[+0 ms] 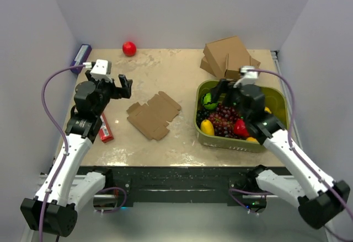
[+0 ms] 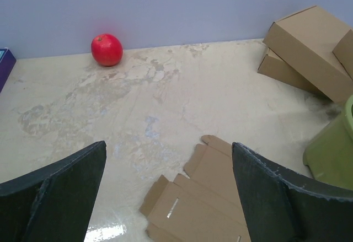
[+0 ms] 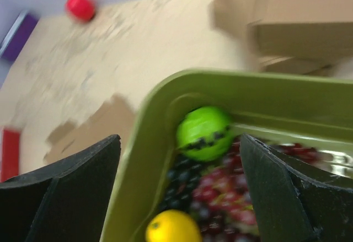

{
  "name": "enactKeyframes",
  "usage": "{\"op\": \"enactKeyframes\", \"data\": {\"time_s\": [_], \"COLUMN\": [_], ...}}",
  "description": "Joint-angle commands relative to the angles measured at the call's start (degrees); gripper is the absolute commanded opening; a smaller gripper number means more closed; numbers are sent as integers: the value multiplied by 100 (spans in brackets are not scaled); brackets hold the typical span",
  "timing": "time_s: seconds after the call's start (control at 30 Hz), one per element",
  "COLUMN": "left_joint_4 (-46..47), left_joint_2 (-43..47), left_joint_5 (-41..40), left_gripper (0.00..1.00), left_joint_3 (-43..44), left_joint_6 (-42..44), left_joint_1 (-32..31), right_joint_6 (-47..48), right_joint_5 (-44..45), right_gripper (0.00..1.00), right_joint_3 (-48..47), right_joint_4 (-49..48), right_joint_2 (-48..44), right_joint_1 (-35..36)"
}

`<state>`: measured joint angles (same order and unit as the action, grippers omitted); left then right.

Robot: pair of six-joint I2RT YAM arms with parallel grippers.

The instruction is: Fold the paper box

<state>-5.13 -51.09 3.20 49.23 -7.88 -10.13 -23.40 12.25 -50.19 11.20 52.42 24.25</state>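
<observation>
Box (image 1: pixel 153 115): flat, unfolded, mid-table, nothing touching it. Left gripper (image 1: pixel 126 86) is held high, well clear of its left corner, fingers spread and empty. Right gripper (image 3: pixel 179 140) over the tray (image 1: pixel 231 144), fingers spread, empty, apart from the box. Stack (image 1: pixel 227 54) at the far edge.

Ahead of the left tool (image 2: pixel 168 145), bare counter (image 2: pixel 165 87) runs to a red apple (image 2: pixel 106 49); the paper box (image 2: pixel 204 198) lies flat well below. Below the right tool (image 3: pixel 179 138), the green bin (image 3: pixel 160 101) and its fruit (image 3: pixel 220 198) block the way; stacked boxes (image 3: pixel 298 32) stand beyond.
</observation>
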Motion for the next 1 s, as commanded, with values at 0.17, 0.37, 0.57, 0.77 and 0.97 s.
{"op": "enactKeyframes", "data": {"time_s": [0.17,0.37,0.57,0.77,0.97], "left_joint_4": [240,258,223,214,214], "left_joint_2": [91,205,258,223,249], "left_joint_5": [-468,-900,-1199,-1155,-1138], "left_gripper": [100,100,100,100,100], "left_joint_3": [-168,-283,-291,-300,-318], "left_joint_6": [120,138,120,102,102], "left_joint_1": [37,46,55,64,64], "right_joint_6": [-656,-1386,-1685,-2309,-2433], "right_joint_5": [999,1059,1754,2386,2317], "right_gripper": [93,92,99,99,99], "right_joint_3": [-1185,-2150,-3356,-4059,-3849], "right_joint_4": [-777,-349,1050,2209,2334], "right_joint_2": [1866,3430,4661,5382,5586], "right_joint_1": [2547,3006,3112,3103,2875]}}
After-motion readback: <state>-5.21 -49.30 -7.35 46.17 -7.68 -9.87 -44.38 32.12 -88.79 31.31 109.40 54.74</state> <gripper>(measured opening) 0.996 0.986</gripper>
